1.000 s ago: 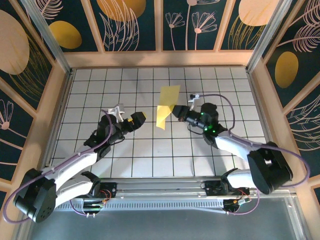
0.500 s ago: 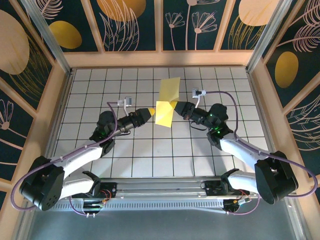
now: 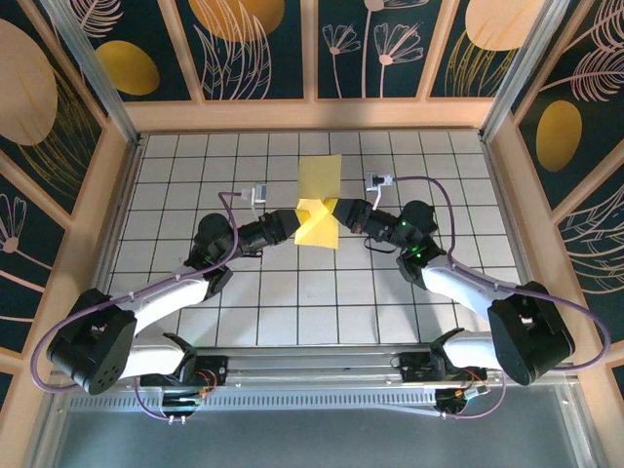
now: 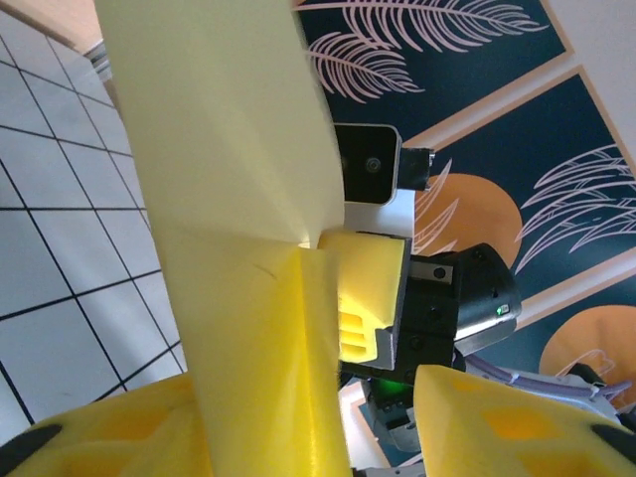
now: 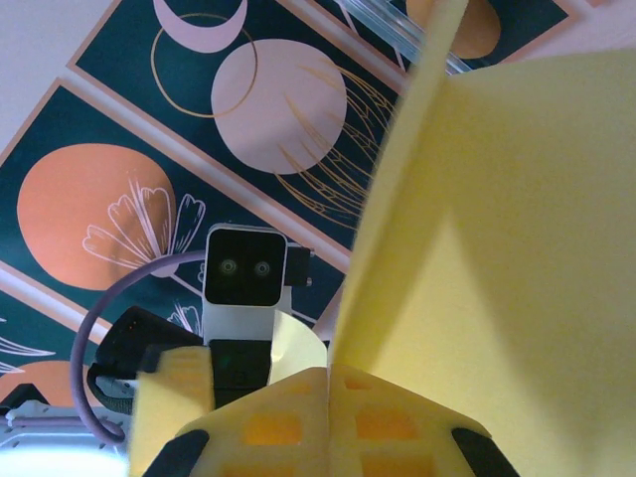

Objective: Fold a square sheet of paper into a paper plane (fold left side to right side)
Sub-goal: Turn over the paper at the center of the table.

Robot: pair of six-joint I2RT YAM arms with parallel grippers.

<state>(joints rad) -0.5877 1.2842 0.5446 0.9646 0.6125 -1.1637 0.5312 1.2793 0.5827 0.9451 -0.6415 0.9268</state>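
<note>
Creased pale-yellow sheet of paper (image 3: 318, 198) between two grippers.
Right gripper (image 3: 338, 209) pinches its thin edge; left gripper (image 3: 292, 222) stands spread around it.

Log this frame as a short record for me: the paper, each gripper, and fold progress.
paper: square sheet of paper, pale yellow, bent and creased, held up between the two arms over the middle of the gridded table
right gripper: shut on the sheet's right side
left gripper: fingers apart, the sheet's left side between them, not clamped
fold progress: no dart shape yet
</note>
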